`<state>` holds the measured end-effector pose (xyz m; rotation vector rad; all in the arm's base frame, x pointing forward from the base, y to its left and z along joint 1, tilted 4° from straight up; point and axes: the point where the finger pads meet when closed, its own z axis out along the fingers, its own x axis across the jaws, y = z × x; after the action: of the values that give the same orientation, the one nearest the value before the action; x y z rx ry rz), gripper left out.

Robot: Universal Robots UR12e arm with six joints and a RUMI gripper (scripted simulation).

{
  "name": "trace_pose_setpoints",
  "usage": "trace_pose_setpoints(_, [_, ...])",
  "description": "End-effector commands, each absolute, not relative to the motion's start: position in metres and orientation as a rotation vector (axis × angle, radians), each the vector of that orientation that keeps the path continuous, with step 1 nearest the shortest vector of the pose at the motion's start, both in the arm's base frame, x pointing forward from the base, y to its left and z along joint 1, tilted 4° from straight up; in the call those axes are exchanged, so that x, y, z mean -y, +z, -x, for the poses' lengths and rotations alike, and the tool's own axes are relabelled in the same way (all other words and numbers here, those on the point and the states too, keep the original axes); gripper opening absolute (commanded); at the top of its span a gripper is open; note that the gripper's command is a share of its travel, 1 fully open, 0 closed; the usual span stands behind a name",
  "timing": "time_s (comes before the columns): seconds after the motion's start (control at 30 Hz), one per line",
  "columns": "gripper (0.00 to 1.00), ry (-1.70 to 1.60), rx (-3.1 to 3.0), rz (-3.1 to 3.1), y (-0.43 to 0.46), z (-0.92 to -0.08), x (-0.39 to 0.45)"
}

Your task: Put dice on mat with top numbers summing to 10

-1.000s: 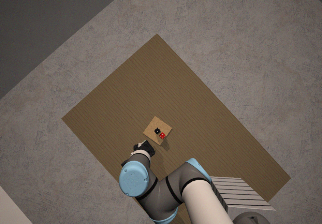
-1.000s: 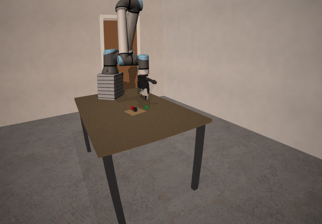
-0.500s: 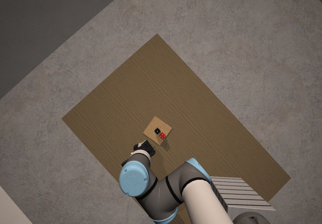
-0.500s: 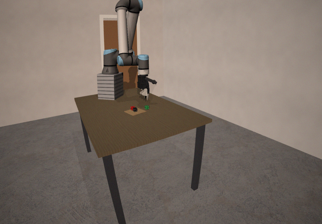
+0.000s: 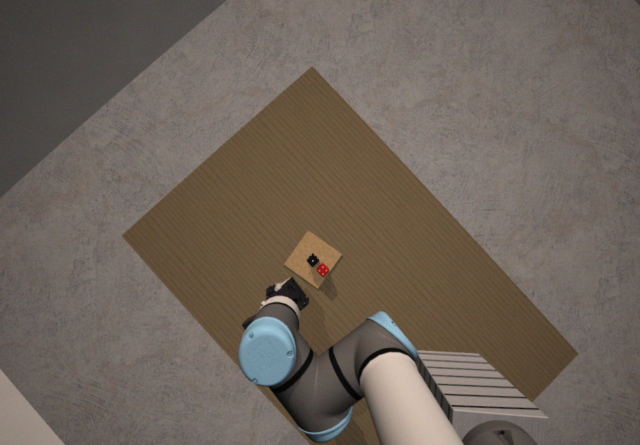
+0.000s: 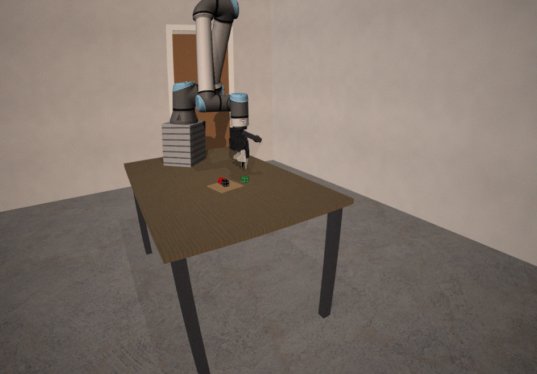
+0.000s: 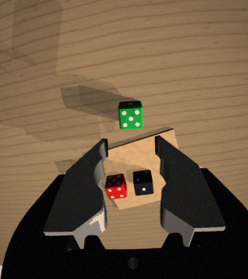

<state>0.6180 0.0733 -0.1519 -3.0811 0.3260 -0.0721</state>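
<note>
Fingers part-spread around nothing, our hand (image 5: 285,286) (image 6: 244,167) (image 7: 131,139) hangs above the table (image 5: 361,171) (image 6: 260,213) (image 7: 205,79), where the green die (image 6: 244,179) (image 7: 131,115) sits just off the mat (image 5: 308,240) (image 6: 223,189) (image 7: 135,153). Its five appears uppermost, completing ten with the red die's (image 5: 323,269) (image 6: 220,180) (image 7: 116,187) four and the black die's (image 5: 312,260) (image 6: 224,183) (image 7: 143,183) one. We should widen slightly, center squarely, grip opposite sides and carry it level, avoiding its neighbors.
</note>
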Motion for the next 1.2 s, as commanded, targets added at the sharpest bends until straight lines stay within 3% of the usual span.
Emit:
trace_pose_setpoints(0.0, [0.28, -0.074, -0.326, 3.081, -0.156, -0.619, -0.073])
trace_pose_setpoints(1.17, [0.28, -0.074, -0.326, 3.081, -0.192, -0.621, -0.075])
